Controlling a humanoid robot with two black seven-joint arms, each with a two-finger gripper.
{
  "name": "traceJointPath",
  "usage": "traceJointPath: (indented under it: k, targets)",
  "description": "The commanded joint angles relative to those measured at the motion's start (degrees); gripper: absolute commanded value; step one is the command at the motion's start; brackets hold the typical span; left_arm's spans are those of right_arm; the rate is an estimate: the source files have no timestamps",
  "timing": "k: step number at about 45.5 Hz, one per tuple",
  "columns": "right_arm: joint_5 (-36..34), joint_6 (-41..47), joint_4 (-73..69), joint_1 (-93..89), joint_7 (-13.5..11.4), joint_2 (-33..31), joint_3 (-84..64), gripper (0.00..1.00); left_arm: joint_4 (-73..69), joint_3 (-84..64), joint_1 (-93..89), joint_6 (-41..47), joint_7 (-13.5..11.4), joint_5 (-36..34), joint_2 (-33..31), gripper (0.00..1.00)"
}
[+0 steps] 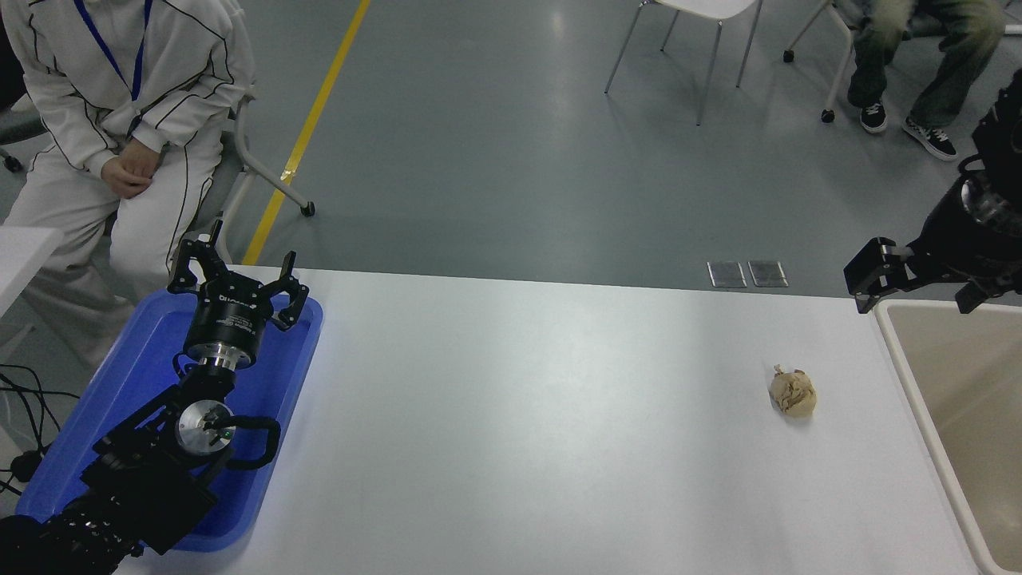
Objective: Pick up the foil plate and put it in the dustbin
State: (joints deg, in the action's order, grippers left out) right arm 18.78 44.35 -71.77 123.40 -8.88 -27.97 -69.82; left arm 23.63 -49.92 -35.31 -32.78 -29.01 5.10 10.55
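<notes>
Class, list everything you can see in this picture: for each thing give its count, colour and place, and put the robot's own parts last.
Table: one, white, fills the lower picture.
Blue tray: one, blue, on the table's left end.
Paper ball: one, tan, crumpled, on the table's right part.
Dustbin: one, beige, at the table's right end.
Foil plate: none in sight.
Chair: one, white, empty, on the floor beyond.
People: two, seated; one in white at top left, one's legs at top right.
Left hand: one, black, open, parked over the blue tray.
Right hand: one, black, raised above the dustbin's far corner.
</notes>
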Motion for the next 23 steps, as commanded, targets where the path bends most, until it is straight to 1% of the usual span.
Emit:
traceJointPath:
  k: [1, 17, 23]
  targets:
    - [0.0, 0.7, -1.5, 5.3, 0.0, 1.5, 0.7, 1.0, 0.0, 0.0, 0.0, 0.0, 0.0, 0.0, 0.0, 1.0]
    - [0.0, 0.7, -1.5, 7.1, 0.0, 1.9, 4.5, 1.0, 0.0, 0.0, 0.0, 0.0, 0.0, 0.0, 0.0, 1.0]
    - [0.0, 0.7, -1.2, 7.2, 0.0, 4.3, 3.5, 1.0, 0.0, 0.0, 0.1, 0.0, 0.0, 0.0, 0.0, 1.0]
